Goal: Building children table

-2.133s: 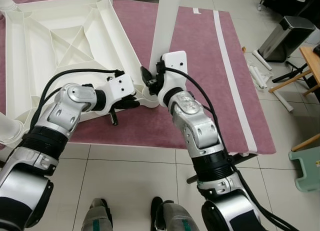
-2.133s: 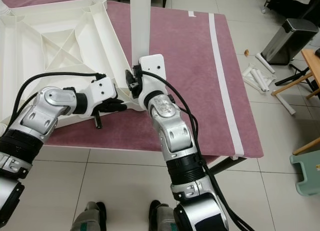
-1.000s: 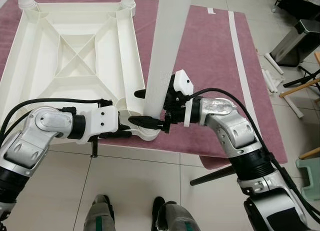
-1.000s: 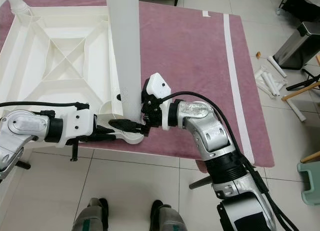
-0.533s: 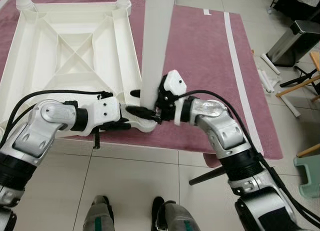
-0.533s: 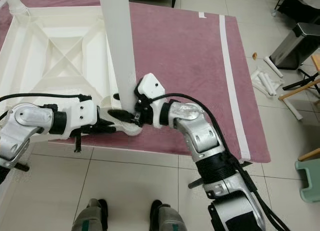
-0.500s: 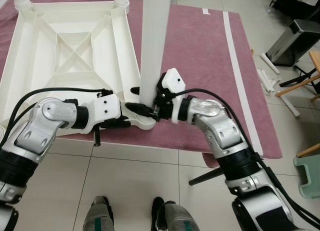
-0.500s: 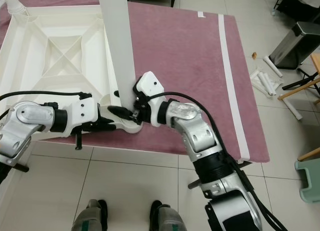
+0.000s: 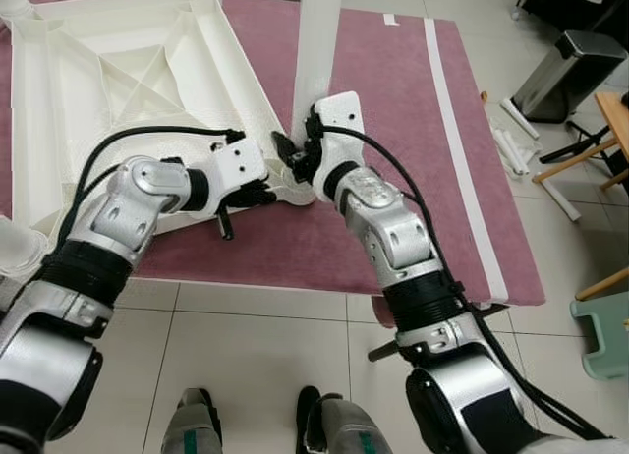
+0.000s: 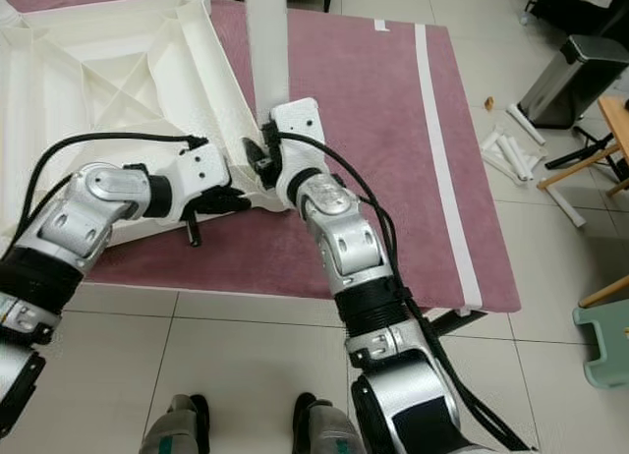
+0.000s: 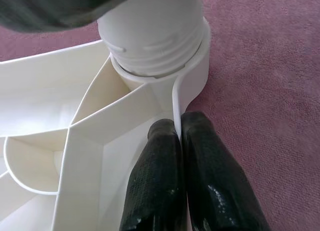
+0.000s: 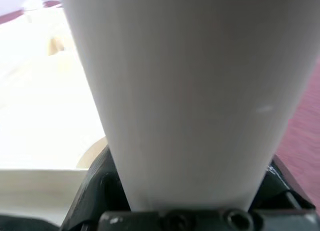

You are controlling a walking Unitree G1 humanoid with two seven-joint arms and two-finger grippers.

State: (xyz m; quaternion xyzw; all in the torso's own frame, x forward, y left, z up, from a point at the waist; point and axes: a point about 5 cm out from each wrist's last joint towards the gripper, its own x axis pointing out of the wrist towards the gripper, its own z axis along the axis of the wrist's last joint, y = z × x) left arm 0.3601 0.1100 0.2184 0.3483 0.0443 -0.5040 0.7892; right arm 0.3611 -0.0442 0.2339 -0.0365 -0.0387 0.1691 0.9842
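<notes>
— Black fingers of the left gripper [image 11: 177,136] are pressed together on the thin outer wall of the tabletop [image 9: 118,81], right beside the corner socket [image 11: 192,73]. Why there?

— To pin that corner down, I'd judge, so the upturned top doesn't turn while the leg is worked in.

— And the right gripper [image 9: 300,159]?

— Clamped around the white leg [image 9: 319,41] low down, just above the socket; the leg stands nearly upright from the corner and runs out of view toward 12 o'clock. Its threaded end [image 11: 152,51] sits in the socket with threads still showing, so it probably isn't fully home.

— Where does everything lie?

— On a table covered with purple cloth [image 9: 393,90]. Seen from the head, the tabletop spreads toward 10 o'clock from the grippers, underside ribs up. Spare white tubes [image 9: 509,144] lie on the tiles [image 9: 256,346] at 3 o'clock, near a bin [image 9: 568,71].
</notes>
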